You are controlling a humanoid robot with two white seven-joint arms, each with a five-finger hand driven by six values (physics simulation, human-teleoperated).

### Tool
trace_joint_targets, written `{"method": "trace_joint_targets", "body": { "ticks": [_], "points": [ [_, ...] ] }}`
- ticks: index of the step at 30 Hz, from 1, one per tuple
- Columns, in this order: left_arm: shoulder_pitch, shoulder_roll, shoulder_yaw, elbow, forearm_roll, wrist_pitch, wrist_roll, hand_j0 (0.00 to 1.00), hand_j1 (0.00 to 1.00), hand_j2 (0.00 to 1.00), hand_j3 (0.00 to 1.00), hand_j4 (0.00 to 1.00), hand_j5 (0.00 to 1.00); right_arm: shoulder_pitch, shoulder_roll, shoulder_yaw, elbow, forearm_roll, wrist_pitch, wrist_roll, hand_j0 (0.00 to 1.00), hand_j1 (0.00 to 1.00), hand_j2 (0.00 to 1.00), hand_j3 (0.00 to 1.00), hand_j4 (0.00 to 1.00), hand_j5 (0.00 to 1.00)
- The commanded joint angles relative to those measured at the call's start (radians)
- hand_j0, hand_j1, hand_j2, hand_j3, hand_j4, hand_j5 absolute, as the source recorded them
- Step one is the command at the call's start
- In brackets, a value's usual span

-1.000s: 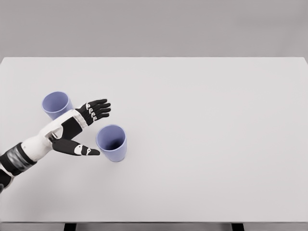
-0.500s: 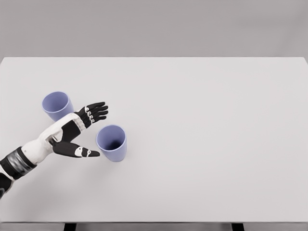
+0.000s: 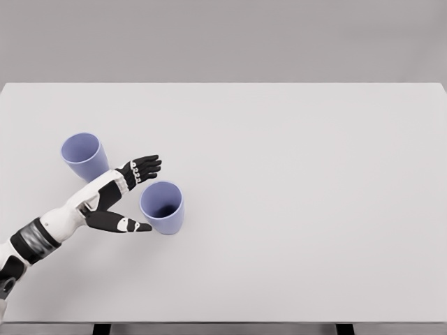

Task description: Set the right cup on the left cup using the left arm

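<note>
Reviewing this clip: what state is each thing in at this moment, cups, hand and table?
right cup: upright on the table, mouth open, nothing seen inside, not yet gripped.
left cup: upright, mouth open, standing apart from the right cup.
left hand: open, fingers and thumb spread on either side of the right cup's left wall, holding nothing.
table: white, bearing both cups.
Right arm: not in view.

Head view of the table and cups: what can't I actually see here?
- Head view: whether the thumb of the left robot hand touches the right cup; too close to tell.
- Right arm: outside the frame.
- Left arm's shoulder: cut off by the lower left edge.
- Left cup: its base, hidden by the left arm.
</note>
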Motion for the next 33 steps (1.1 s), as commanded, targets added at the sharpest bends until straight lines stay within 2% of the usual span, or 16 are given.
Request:
{"method": "trace_joint_targets", "body": {
  "ticks": [1, 21, 33],
  "points": [
    [0.0, -0.002, 0.0, 0.005, 0.001, 0.001, 0.001, 1.0, 1.0, 1.0, 1.0, 1.0, 1.0, 0.0, 0.0, 0.0, 0.0, 0.0, 0.0, 0.0, 1.0, 1.0, 1.0, 1.0, 1.0, 1.0],
    [-0.008, -0.05, -0.014, 0.071, -0.045, 0.002, 0.0, 1.0, 1.0, 1.0, 1.0, 1.0, 1.0, 0.0, 0.0, 0.0, 0.0, 0.0, 0.0, 0.0, 1.0, 1.0, 1.0, 1.0, 1.0, 1.0],
    [-0.02, -0.088, -0.017, 0.071, -0.081, 0.004, 0.0, 1.0, 1.0, 1.0, 1.0, 1.0, 1.0, 0.0, 0.0, 0.0, 0.0, 0.0, 0.0, 0.0, 1.0, 1.0, 1.0, 1.0, 1.0, 1.0]
  ]
}}
